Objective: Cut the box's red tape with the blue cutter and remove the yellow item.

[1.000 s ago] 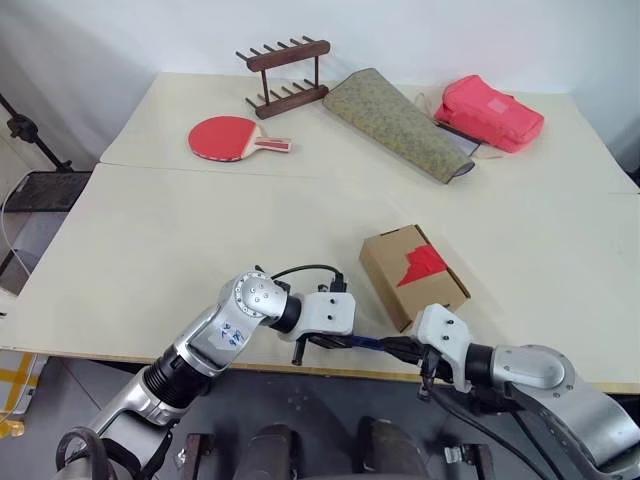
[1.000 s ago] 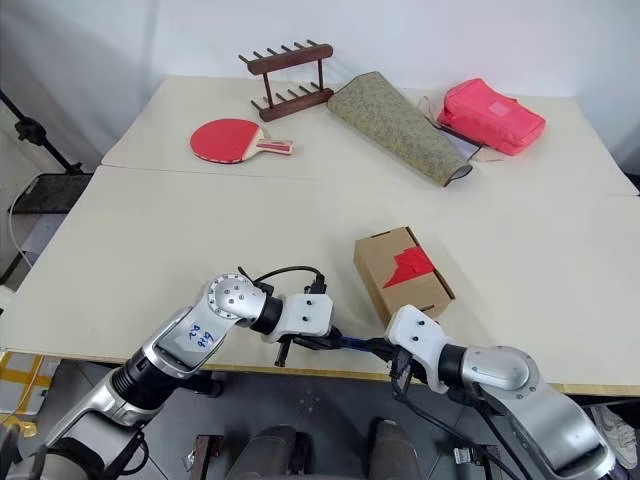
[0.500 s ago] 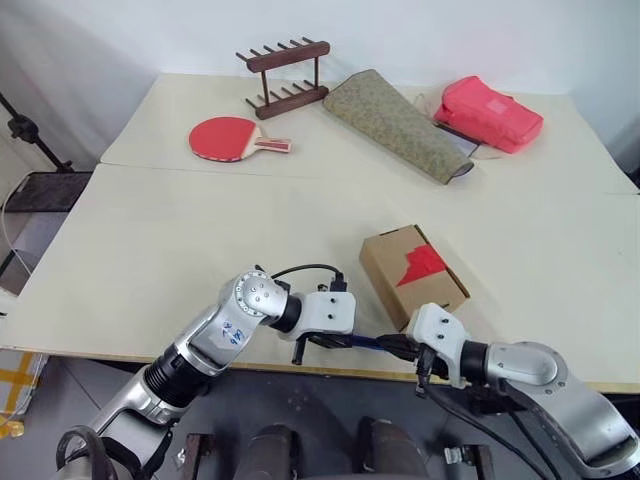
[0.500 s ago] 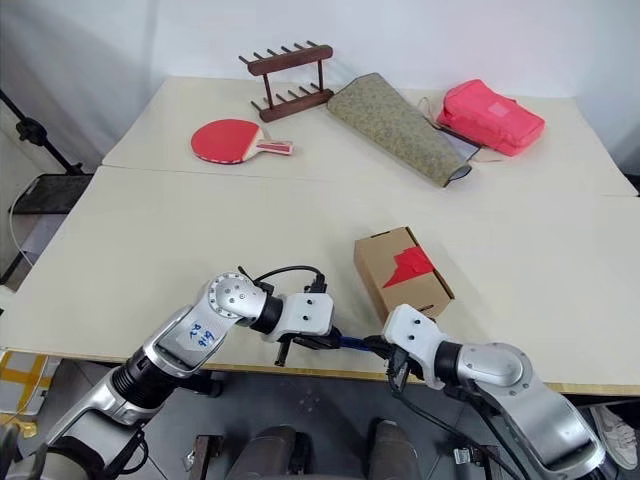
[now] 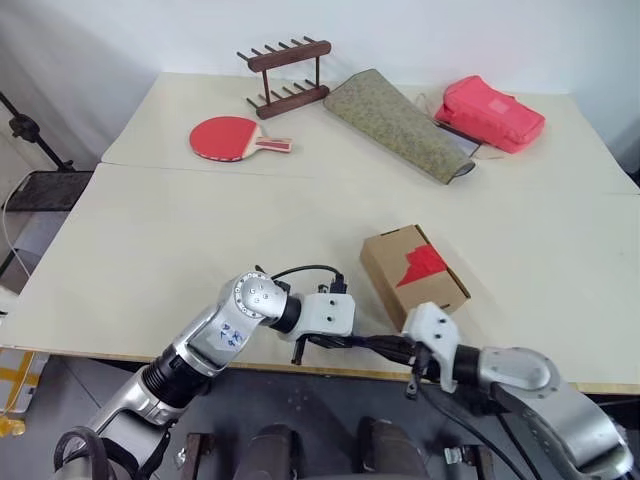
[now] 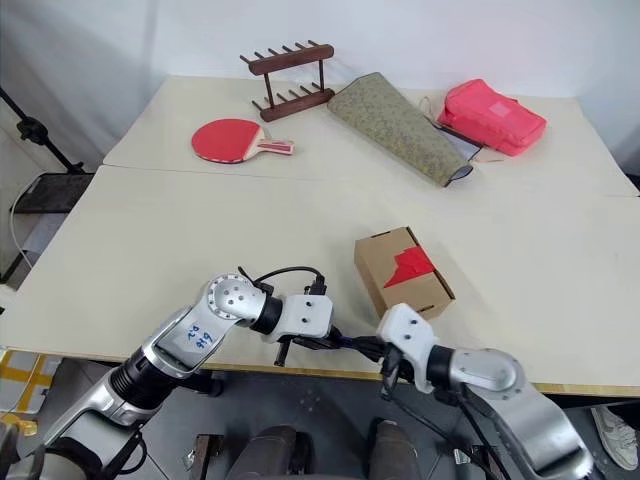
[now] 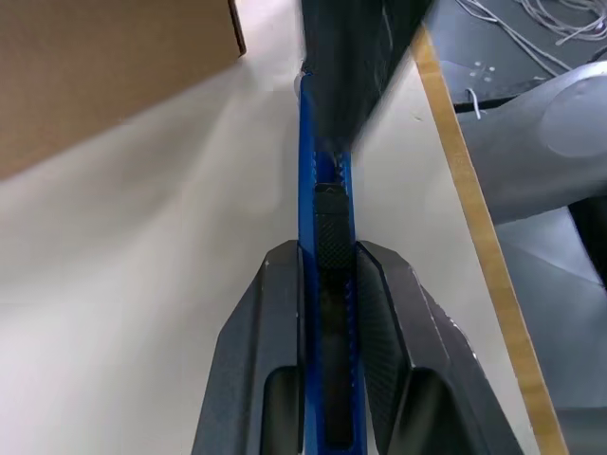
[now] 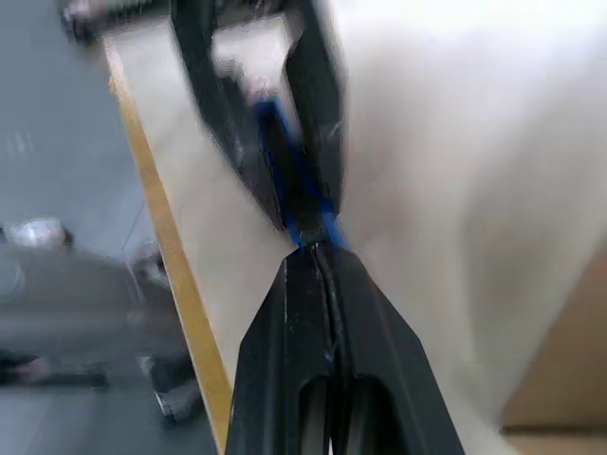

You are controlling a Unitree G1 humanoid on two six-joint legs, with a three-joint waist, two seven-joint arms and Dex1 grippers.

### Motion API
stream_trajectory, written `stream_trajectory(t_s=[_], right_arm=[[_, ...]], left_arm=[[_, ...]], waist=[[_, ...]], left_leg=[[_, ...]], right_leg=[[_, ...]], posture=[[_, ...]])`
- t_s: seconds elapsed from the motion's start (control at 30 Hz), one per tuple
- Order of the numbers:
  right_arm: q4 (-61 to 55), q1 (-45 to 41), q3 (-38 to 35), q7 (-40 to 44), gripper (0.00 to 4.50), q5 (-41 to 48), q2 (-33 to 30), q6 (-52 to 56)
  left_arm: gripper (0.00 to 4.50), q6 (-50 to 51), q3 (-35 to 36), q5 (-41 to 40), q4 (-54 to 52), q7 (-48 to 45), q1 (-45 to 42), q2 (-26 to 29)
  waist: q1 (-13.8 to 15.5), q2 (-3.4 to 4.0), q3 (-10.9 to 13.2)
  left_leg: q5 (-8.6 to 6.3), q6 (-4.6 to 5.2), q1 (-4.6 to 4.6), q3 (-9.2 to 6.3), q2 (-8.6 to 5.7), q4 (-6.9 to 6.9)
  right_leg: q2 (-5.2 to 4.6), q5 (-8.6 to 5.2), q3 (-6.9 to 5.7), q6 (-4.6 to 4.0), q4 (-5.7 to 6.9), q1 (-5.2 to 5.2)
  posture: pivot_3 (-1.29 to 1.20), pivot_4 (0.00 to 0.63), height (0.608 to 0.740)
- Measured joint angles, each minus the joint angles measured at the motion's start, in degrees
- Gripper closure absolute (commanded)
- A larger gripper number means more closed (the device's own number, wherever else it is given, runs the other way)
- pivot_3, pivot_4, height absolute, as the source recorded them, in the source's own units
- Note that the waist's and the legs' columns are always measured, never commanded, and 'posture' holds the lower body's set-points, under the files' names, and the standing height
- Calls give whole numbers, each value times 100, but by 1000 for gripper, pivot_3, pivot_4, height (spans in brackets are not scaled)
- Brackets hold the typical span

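Both hands pinch the blue cutter [image 7: 324,218] near the surface [image 5: 200,240] edge; right hand [image 6: 384,350] should slide the blade out gently before approaching the box [image 5: 412,275].

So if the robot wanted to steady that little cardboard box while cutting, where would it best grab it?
Probably across the box's two long plain side walls, coming down from above near the end closest to the robot. The box lies flat with the red tape on its top face, toward the far right edge, so a grip low on the sides at the near end would likely leave the tape free.
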Motion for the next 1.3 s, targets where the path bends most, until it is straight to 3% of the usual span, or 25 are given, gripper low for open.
stream_trajectory(t_s=[0.1,0.23,0.33,0.43,0.7,1.07,1.17,1.3], right_arm=[[-398,271,-939,-280,3276,1765,-124,757],[-407,765,-1655,-1495,1985,3987,-903,1718],[-170,1076,-1702,-2745,982,5507,-1544,2010],[-22,748,-1237,-3763,60,6306,-1563,1856],[435,-360,-10,-5483,60,7145,-1049,1285],[1131,-1155,497,-5627,60,6982,-869,1373],[1244,-1216,494,-5513,586,6908,-871,1482],[1249,-1249,495,-5393,2014,6856,-818,1577]], left_arm=[[4072,-1214,270,-127,363,158,319,36],[4072,-2537,639,-232,666,201,663,351],[4072,-2826,871,-339,736,222,777,403],[4072,-2899,915,-446,724,221,776,309],[4072,-2879,912,-448,702,254,754,125],[4072,-2927,905,-431,621,236,628,54],[4072,-2917,905,-432,615,248,628,52],[4072,-2877,905,-422,615,292,628,48]], waist=[[-18,6,3],[-13,16,9],[-5,25,15],[0,25,15],[-2,28,17],[0,30,18],[1,30,18],[-3,31,18]], left_leg=[[-2,-2,-1,-3,5,0],[-10,-7,0,-6,9,-3],[-13,-3,-2,-6,9,-4],[-12,-3,-2,-6,8,-3],[-12,-2,-14,1,5,-1],[-17,9,-17,13,6,-1],[-17,9,-17,10,7,-2],[-17,9,-19,9,7,-3]], right_leg=[[-9,-1,5,-4,-5,1],[-16,-8,1,-19,-26,-1],[-18,-8,0,-19,-29,0],[-16,-7,-2,-18,-33,2],[-3,-2,-25,-9,-27,1],[-2,-2,-52,-8,-31,0],[-4,-2,-51,-8,-31,0],[-4,-2,-51,-8,-32,-1]], posture=[[0,150,740],[0,150,740],[0,150,740],[0,150,740],[0,150,740],[0,150,740],[0,150,740],[0,150,740]])
